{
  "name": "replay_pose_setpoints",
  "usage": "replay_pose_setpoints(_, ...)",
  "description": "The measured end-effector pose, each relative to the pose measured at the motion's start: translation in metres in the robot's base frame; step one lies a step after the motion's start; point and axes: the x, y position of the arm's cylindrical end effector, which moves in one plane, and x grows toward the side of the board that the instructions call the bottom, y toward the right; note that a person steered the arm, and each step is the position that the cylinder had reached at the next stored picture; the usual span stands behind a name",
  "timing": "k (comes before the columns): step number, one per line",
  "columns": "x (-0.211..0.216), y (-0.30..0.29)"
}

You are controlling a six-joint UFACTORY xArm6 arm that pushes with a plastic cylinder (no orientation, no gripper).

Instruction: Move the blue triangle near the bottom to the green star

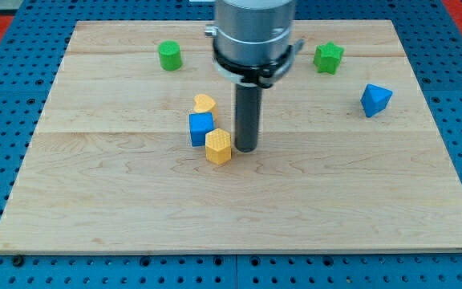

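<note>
The blue triangle (375, 99) lies at the view's right on the wooden board (95, 209). The green star (328, 57) sits above and to the left of it, near the view's top. My tip (245, 149) is down on the board at the view's middle, just right of a yellow hexagon block (219, 147), touching or nearly touching it. The tip is far left of the blue triangle.
A blue cube (201, 128) sits left of the tip, with a yellow heart (204, 103) just above it. A green cylinder (169, 55) stands at the view's top left. The arm's grey body (253, 32) hangs over the top middle.
</note>
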Motion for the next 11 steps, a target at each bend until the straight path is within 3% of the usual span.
replay_pose_setpoints(3, 0.011, -0.026)
replay_pose_setpoints(4, -0.004, 0.048)
replay_pose_setpoints(6, -0.023, 0.283)
replay_pose_setpoints(7, -0.063, 0.324)
replay_pose_setpoints(8, -0.083, 0.274)
replay_pose_setpoints(10, -0.061, 0.174)
replay_pose_setpoints(11, -0.074, 0.157)
